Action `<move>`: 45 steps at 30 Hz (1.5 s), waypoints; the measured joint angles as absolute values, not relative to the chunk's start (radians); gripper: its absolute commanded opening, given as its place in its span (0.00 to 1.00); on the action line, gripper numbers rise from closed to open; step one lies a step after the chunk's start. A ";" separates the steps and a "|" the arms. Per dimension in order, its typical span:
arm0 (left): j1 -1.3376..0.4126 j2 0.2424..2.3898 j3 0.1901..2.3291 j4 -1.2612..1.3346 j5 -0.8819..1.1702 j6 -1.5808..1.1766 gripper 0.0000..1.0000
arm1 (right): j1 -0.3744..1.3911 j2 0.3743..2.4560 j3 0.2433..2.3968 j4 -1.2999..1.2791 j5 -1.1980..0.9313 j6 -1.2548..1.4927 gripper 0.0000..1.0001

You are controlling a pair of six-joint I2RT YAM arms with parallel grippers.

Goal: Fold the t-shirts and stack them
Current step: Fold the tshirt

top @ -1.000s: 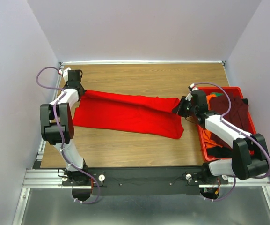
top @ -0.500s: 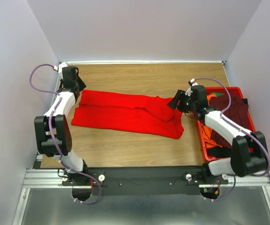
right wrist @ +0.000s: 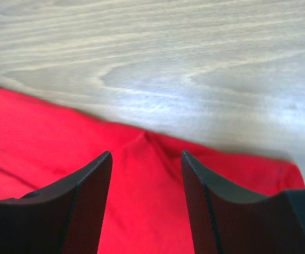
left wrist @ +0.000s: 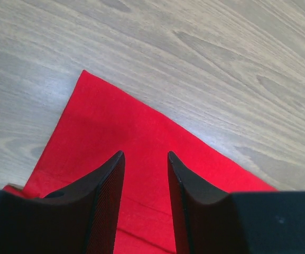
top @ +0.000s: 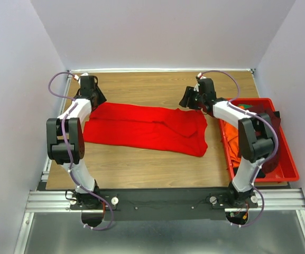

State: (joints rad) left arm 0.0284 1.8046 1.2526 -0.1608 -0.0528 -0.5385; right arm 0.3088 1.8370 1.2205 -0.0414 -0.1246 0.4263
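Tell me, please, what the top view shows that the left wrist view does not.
Only the top view: almost the whole red shirt, the right gripper at its right end, and the bin with an orange shirt. Only the left wrist view: how the left gripper stands, jaws apart with nothing between. Both: the shirt's far edge lying on the table.

No lettering, label, brand mark, number or sign can be read in any view; the red t-shirt (top: 141, 127), the red bin (top: 279, 177) and the wooden table (top: 152, 164) show only plain surfaces.
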 measured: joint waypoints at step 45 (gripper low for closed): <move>-0.041 1.572 1.215 -0.156 0.164 -0.459 0.45 | 0.404 1.923 1.227 -0.049 -0.138 0.376 0.00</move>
State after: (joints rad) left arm -0.0406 1.5723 1.2148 -0.1562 0.1638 -0.4591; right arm 0.4042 1.9232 1.2266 -0.0490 -0.1383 0.3759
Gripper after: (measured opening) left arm 0.455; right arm 0.006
